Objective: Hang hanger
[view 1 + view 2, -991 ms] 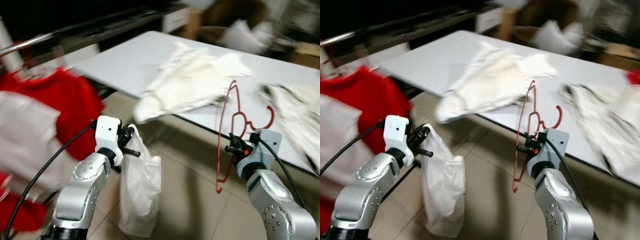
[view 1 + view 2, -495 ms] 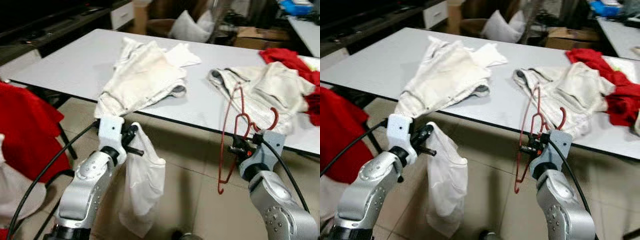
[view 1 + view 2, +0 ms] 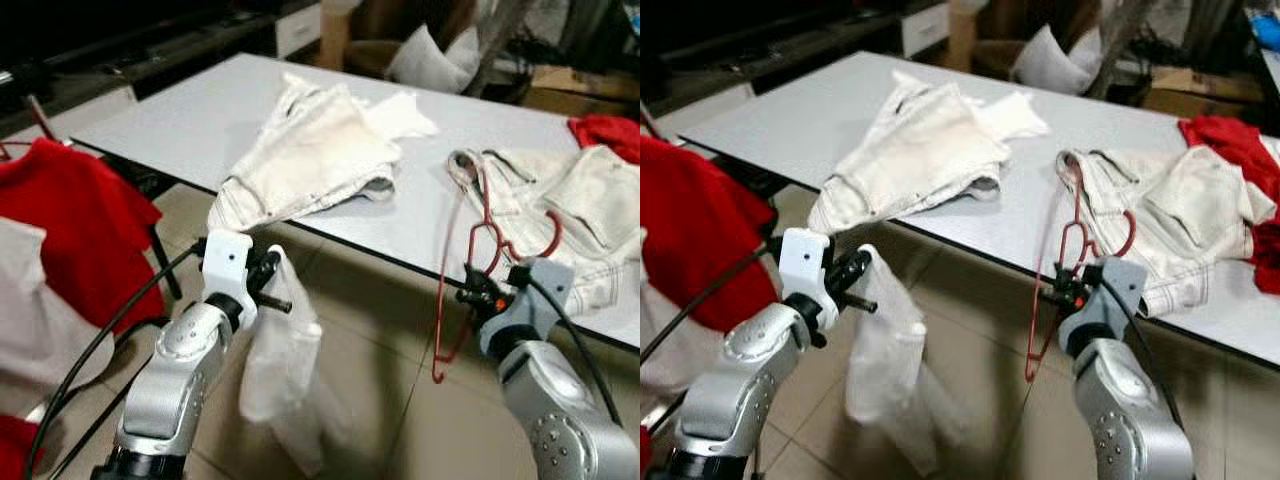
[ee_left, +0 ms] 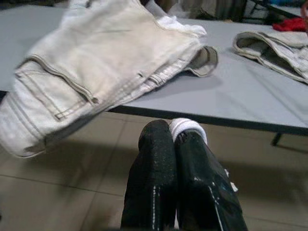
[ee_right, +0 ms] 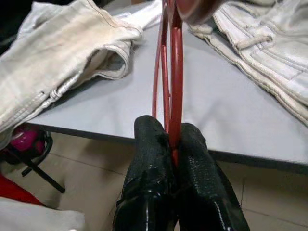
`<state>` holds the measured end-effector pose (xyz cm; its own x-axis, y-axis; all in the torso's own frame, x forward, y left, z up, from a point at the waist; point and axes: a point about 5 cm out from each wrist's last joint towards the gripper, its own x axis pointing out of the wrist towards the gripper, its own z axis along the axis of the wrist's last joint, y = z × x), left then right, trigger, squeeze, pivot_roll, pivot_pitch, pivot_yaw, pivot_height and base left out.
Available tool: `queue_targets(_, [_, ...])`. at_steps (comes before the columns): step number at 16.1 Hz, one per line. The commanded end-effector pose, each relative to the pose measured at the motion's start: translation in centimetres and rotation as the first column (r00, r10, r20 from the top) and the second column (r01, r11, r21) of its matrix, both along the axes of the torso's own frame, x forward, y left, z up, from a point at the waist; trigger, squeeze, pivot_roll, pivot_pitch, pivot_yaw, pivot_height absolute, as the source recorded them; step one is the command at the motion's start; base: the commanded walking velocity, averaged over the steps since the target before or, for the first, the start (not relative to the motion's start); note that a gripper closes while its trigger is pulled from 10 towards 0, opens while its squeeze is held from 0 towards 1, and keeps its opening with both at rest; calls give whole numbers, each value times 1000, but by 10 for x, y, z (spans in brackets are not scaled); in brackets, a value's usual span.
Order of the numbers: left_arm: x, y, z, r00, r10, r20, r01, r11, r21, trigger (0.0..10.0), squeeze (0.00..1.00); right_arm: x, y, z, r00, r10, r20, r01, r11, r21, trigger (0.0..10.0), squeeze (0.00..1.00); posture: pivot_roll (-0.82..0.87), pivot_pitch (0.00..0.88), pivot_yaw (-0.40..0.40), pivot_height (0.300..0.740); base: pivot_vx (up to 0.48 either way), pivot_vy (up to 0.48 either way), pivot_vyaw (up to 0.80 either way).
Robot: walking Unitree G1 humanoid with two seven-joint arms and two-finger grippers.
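Since half a second ago the whole scene has slid rightward and a little down in the head views, so the camera has turned; the garments keep their places on the tabletop (image 3: 200, 120). A red garment (image 3: 85, 235) hanging at the robot's left now shows more fully, with a pale garment (image 3: 35, 310) in front of it. The white cloth (image 3: 285, 385) under the left arm now swings lower and looks blurred.

Two grippers are at work. The left gripper (image 3: 272, 290) is clamped on the top of that one white cloth, which hangs free above the tiled floor (image 3: 370, 330); in the left wrist view its fingers (image 4: 159, 163) meet with a white fold pinched between them. The right gripper (image 3: 470, 296) is closed on one red wire hanger (image 3: 470, 265), held upright in front of the tabletop edge, its hook rising above the edge; the right wrist view shows the red wire squeezed between the two fingers (image 5: 149, 159).

On the tabletop lie two pairs of cream trousers (image 3: 320, 150) (image 3: 580, 205) and one red cloth (image 3: 1230, 150) at the far right.
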<state>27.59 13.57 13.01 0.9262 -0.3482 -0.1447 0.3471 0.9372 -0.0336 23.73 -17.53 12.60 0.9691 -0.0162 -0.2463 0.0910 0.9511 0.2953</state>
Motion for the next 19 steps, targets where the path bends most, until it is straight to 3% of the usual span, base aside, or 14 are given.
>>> queue_targets(1, [3, 6, 6, 999, 22, 28, -22, 1000, 11, 10000, 0, 1, 5, 4, 1000, 11, 14, -11, 1000, 4, 10000, 0, 2, 0, 46, 740, 0, 0, 0])
queue_targets(12, [4, 7, 7, 999, 26, 34, -27, 1000, 11, 10000, 0, 4, 8, 8, 999, 44, 20, -44, 999, -4, 10000, 0, 4, 0, 47, 740, 0, 0, -697])
queue_targets(15, [1, 14, 12, 999, 20, 35, -20, 1000, -8, 10000, 0, 6, 9, 21, 991, 112, 70, -108, 992, -59, 10000, 0, 1, 0, 32, 740, 0, 0, -769])
queue_targets(19, [12, 21, 29, 996, 37, 86, -33, 998, -48, 10000, 0, 12, 15, 42, 963, 218, 157, -217, 976, -25, 10000, 0, -5, 0, 11, 740, 0, 0, -191])
